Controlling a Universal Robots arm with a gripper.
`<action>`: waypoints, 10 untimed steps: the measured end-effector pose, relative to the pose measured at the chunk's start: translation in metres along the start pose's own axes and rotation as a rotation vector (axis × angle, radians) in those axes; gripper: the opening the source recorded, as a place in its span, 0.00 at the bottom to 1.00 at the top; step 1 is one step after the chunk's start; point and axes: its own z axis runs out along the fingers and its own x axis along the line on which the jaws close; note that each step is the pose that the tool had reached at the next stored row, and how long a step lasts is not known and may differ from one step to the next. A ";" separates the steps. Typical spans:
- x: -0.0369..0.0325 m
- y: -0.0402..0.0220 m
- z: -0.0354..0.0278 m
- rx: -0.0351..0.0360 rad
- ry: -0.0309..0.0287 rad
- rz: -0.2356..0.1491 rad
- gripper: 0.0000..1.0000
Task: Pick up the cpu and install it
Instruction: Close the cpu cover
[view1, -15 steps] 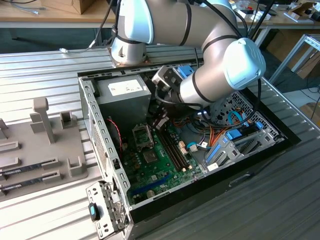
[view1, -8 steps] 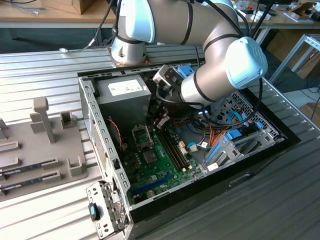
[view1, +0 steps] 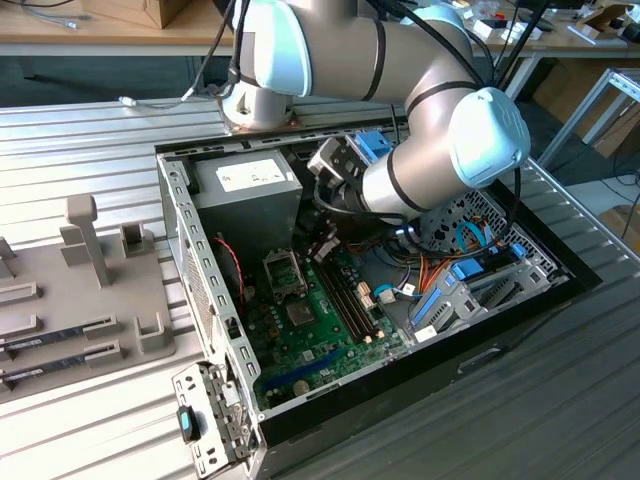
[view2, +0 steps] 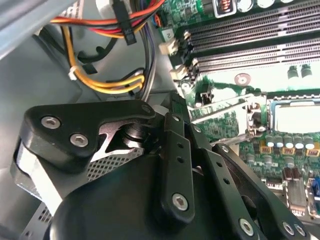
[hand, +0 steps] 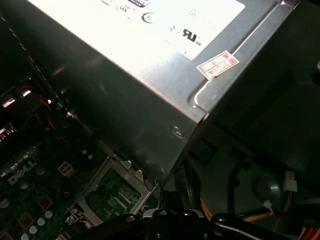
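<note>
In the exterior view my gripper (view1: 323, 247) hangs inside the open computer case, low over the green motherboard (view1: 330, 330) and just to the exterior view's right of the processor socket (view1: 283, 274). In the second wrist view the black gripper (view2: 172, 130) sits beside the socket (view2: 294, 116), whose hinged metal frame (view2: 220, 117) stands raised. A pale grey square surface shows inside the socket; I cannot tell whether it is the cpu. In the first wrist view the raised frame (hand: 112, 197) lies just beyond the gripper's (hand: 165, 220) dark body.
The grey power-supply box (view1: 245, 185) stands close behind the socket. Memory slots (view1: 350, 300) run beside it, and coloured cable bundles (view2: 110, 80) and a blue drive cage (view1: 470, 285) crowd the exterior view's right. A grey fixture tray (view1: 80, 290) lies outside the case.
</note>
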 end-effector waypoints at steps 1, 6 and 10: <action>0.0001 -0.0008 0.0015 -0.0001 -0.0001 0.000 0.11; 0.0020 -0.0005 0.0043 -0.0011 -0.0008 0.000 0.11; 0.0021 -0.0004 0.0045 -0.0015 -0.0013 -0.001 0.11</action>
